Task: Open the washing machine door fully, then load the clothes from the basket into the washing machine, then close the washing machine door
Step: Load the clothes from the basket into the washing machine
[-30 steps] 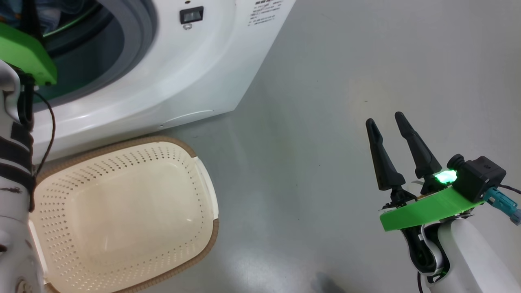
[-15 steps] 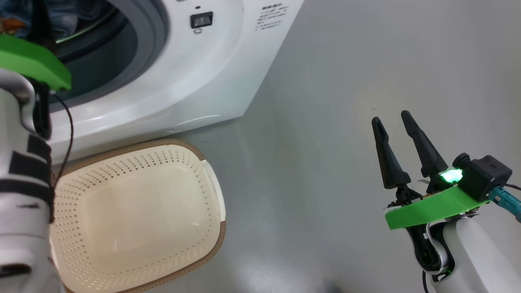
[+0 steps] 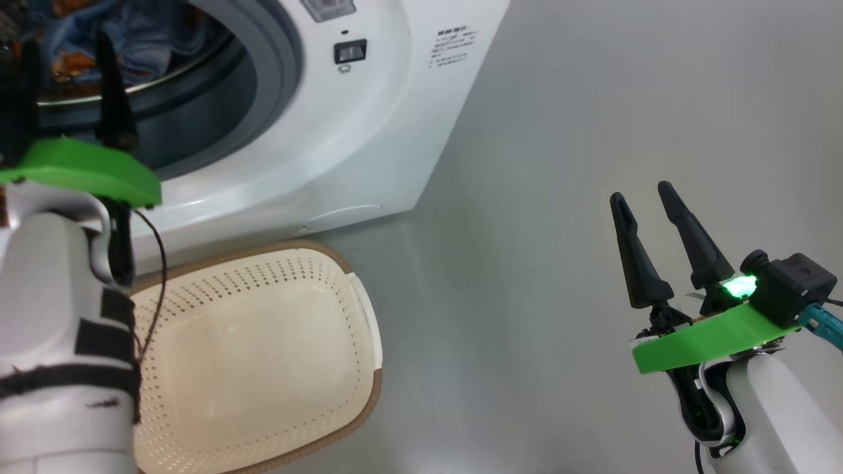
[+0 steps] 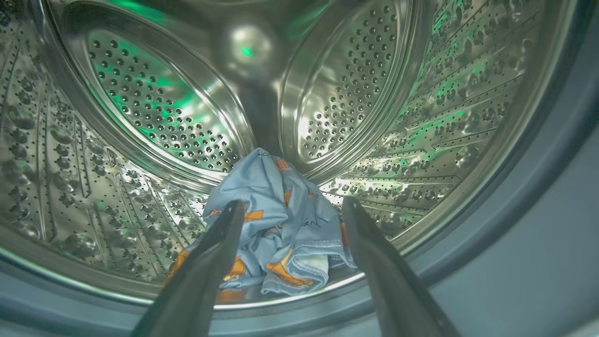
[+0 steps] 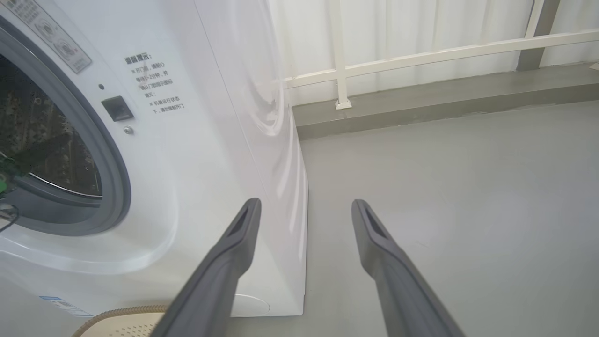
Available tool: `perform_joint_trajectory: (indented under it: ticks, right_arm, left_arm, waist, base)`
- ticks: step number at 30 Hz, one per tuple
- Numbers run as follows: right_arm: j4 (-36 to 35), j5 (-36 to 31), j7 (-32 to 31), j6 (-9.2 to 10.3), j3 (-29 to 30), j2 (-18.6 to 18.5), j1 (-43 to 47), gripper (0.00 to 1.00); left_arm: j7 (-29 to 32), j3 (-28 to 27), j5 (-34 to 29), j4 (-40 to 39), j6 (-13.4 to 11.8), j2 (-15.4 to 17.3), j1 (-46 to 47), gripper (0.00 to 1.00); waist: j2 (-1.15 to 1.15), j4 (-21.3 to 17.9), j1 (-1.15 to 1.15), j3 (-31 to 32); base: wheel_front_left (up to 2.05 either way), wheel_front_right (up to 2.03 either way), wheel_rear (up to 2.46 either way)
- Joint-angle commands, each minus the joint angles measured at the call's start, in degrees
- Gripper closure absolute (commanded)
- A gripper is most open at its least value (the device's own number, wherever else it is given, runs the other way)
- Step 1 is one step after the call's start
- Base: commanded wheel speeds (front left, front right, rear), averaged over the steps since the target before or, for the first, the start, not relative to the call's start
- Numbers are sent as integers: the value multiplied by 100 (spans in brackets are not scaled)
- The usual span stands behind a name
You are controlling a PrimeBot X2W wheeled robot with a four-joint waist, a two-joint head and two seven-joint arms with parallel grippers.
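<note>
Light-blue bear-print clothes (image 4: pixel 276 224) lie low in the steel drum (image 4: pixel 140 117) of the washing machine (image 3: pixel 369 131), clear of the left gripper (image 4: pixel 294 203), whose fingers are spread and empty at the mouth. Since a second ago the head camera has swung, and this gripper seems to be backing out. Basket (image 3: pixel 365 408) bare, right gripper (image 3: pixel 640 191) spread and idle over the floor (image 3: pixel 527 263): loading looks done, closing the door next.

Clothes (image 4: pixel 276 224) in washing machine (image 3: pixel 369 131), basket (image 3: pixel 263 355) before it
</note>
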State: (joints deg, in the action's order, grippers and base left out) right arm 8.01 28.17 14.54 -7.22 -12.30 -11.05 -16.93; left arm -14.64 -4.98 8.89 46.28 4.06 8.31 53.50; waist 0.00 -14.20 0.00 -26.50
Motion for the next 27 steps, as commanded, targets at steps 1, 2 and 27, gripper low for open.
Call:
perform_joint_trajectory:
  ticks: [1,2,27]
  right_arm:
    - [-104,-50,46,-26,-38,-114,197,0]
    - [-104,-50,46,-26,-38,-114,197,0]
    - [18,-53,46,-26,58,-529,948,0]
  left_arm:
    - [-35,-138,-61,-306,37,129,-257,0]
    - [-35,-138,-61,-306,37,129,-257,0]
    - [-36,-394,-401,-1884,193,-413,-2654,0]
  waist:
    - [0,77,0,140]
    - [0,77,0,140]
    - [0,571,0,1425]
  base:
    - [0,0,0]
    - [0,0,0]
    - [0,0,0]
